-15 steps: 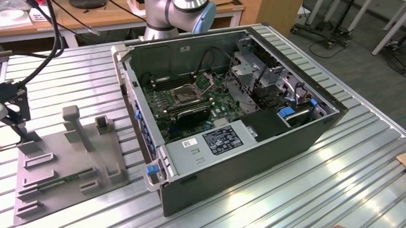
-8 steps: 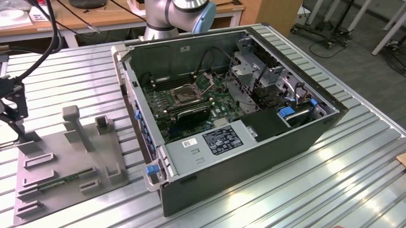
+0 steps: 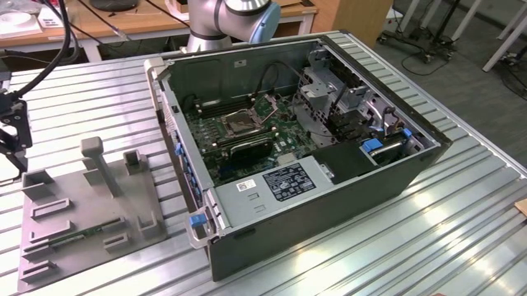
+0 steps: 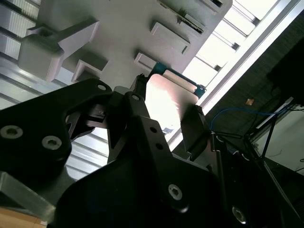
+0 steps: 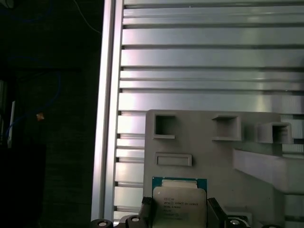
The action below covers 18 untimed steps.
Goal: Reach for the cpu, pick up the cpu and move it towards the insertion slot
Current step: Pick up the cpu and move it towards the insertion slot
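Note:
In both wrist views the cpu [image 5: 179, 202] [image 4: 167, 97], a thin square chip with a silvery top and a green edge, sits between my two black fingers [image 5: 145, 208]. The gripper [image 5: 179, 211] [image 4: 166, 111] is shut on it, one finger pressing each side, over a corner of the grey tray [image 5: 199, 152]. In the exterior view the gripper [image 3: 16, 161] hangs at the far left, just above the tray's [image 3: 91, 216] far left corner. The insertion slot [image 3: 241, 121], a silver-framed socket with a dark centre, lies on the motherboard inside the open computer case [image 3: 329, 203], well to the exterior view's right.
The tray carries raised grey posts [image 3: 97, 163] and several rectangular recesses; a green memory stick [image 3: 78, 235] lies in one. The case walls rise around the motherboard. The arm's base [image 3: 216, 24] stands behind the case on the ribbed metal table [image 3: 461, 222].

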Available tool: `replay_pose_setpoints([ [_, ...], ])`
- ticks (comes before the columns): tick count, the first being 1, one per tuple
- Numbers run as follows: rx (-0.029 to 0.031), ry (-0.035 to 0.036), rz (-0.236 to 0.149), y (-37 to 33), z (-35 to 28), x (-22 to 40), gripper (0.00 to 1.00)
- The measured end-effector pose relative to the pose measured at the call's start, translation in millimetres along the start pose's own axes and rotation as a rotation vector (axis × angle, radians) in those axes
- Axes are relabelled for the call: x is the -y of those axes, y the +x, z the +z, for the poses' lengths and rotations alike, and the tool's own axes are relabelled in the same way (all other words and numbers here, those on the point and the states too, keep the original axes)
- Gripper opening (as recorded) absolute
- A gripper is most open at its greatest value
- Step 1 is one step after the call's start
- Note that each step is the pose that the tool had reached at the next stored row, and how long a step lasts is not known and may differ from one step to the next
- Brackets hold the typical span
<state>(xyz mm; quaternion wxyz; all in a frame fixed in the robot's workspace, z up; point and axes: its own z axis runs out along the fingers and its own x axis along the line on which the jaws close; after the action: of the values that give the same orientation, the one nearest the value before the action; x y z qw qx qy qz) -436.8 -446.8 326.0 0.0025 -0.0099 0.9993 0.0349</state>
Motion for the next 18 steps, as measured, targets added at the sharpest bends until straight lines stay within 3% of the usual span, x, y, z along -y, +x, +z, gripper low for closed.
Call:
replay_pose_setpoints([
  [18,-0.0001,0.001,0.0,-0.1,-21.7,-1.5,0.54],
])
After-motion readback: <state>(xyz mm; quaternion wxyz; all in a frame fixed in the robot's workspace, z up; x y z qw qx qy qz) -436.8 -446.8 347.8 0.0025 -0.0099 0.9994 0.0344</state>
